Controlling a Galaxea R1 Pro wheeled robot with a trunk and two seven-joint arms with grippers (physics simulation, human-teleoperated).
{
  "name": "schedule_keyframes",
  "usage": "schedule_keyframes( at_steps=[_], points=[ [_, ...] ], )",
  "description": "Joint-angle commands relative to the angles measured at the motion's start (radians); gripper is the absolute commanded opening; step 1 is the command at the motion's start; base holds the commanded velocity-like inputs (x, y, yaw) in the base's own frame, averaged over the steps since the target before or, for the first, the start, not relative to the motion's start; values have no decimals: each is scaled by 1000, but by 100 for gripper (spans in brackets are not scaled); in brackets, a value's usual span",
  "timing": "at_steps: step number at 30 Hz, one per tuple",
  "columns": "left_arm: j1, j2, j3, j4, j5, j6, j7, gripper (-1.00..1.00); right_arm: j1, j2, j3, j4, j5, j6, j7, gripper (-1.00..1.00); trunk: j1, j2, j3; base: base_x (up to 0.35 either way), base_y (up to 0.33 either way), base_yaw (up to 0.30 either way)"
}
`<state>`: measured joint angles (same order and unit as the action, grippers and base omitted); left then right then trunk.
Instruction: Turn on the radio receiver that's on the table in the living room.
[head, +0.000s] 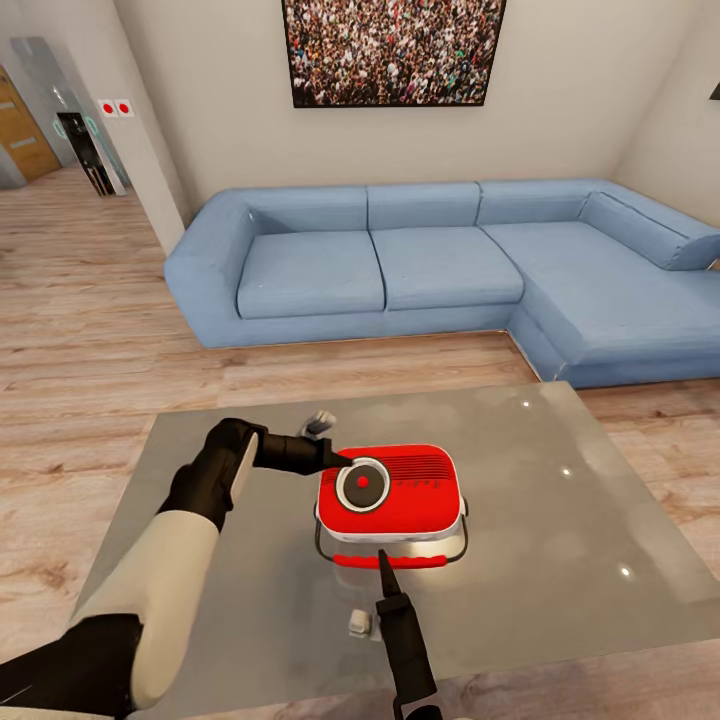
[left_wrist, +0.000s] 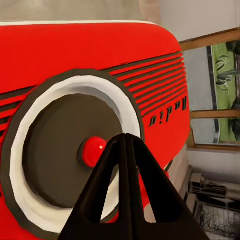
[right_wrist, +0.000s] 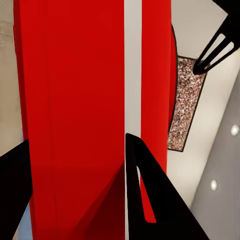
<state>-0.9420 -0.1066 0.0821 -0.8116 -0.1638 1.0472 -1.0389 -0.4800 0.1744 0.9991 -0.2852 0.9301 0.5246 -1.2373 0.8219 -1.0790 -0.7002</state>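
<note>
The radio receiver (head: 392, 495) is held by the right tool above the glossy grey table (head: 560, 520), its white-ringed dial (head: 361, 484) toward the left tool (head: 345, 461). That tool reaches in from the left side, fingers pressed together into one point at the dial's rim (in the left wrist view the tip (left_wrist: 126, 137) sits just beside the red knob (left_wrist: 93, 151)). The right tool (head: 383, 562) stands at the near edge, its fingers (right_wrist: 145, 190) spread across the red body (right_wrist: 75, 110). Behind stands a blue sofa (head: 450, 265).
</note>
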Motion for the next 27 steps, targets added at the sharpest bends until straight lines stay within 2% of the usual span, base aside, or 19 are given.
schedule_keyframes(
  at_steps=[1,6,14,27],
  points=[
    [-2,-1,0,4,0,0,0,-100,0,0,3,-1,4,3,-1,-100,0,0,0,0,0,0],
    [-5,-6,1,28,0,0,4,-100,0,0,3,-1,5,3,-15,-100,0,0,0,0,0,0],
    [-6,-8,0,42,2,0,44,-100,0,0,3,-1,4,3,-21,-100,0,0,0,0,0,0],
    [-16,-12,2,102,3,0,51,-100,0,0,3,-1,5,3,-33,-100,0,0,0,0,0,0]
  ],
)
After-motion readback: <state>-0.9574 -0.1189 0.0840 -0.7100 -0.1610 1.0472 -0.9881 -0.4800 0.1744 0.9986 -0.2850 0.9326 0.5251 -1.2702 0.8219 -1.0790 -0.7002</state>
